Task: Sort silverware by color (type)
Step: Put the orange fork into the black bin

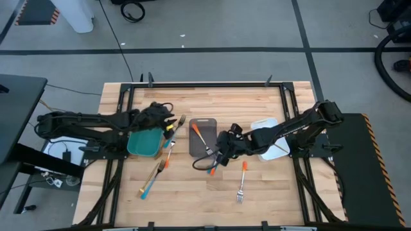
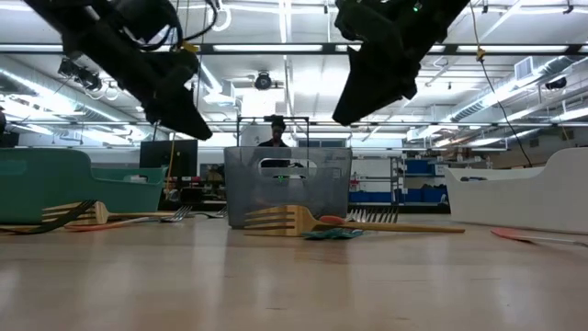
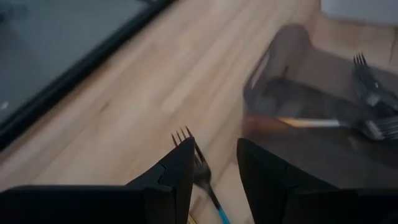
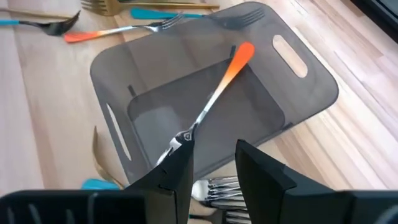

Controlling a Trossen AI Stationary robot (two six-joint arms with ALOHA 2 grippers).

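Right end effector hovers open, seemingly empty, above orange-handled fork in grey tray.

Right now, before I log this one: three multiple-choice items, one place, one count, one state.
1. The orange fork below the right gripper lies in: A teal tray; B grey tray; C white tray.
2. Trays on the table: A two; B three; C four.
3. Right gripper's jaws: A open, empty; B shut on a fork; C shut on a tray.
Key: B, the wrist view shows it inside; B, teal tray, grey tray, white tray from above; A, a gap shows.
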